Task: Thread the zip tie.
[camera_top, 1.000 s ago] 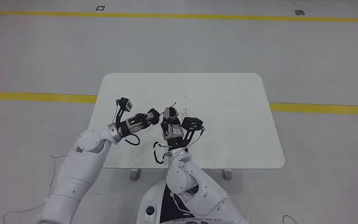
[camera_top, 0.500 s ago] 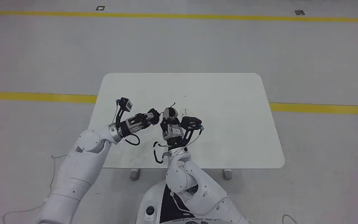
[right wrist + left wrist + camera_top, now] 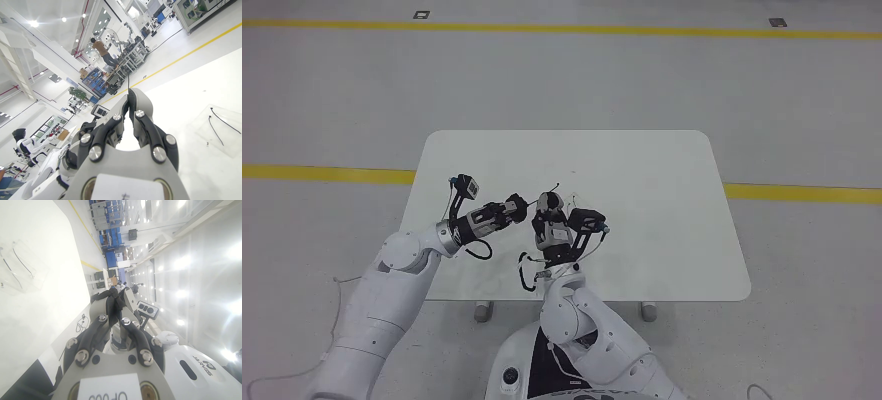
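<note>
My right gripper (image 3: 129, 94) is shut on a thin black zip tie (image 3: 127, 75), which rises from the fingertips and curves away in a long free arc. From above, the zip tie (image 3: 553, 188) sticks out past the right gripper (image 3: 545, 203), above the table's middle. My left gripper (image 3: 525, 205) is almost tip to tip with it. In the left wrist view, the left gripper (image 3: 113, 298) has its black pads pressed together. I cannot tell whether anything lies between them.
A clear flat tray (image 3: 225, 128) holding spare black zip ties (image 3: 215, 130) lies on the white table (image 3: 662, 180) just beyond the grippers. It also appears in the left wrist view, tray (image 3: 19, 273). The table's edges (image 3: 732, 290) are under both arms.
The right gripper and the zip tie's free end have shifted very slightly. The left arm has kept still.
</note>
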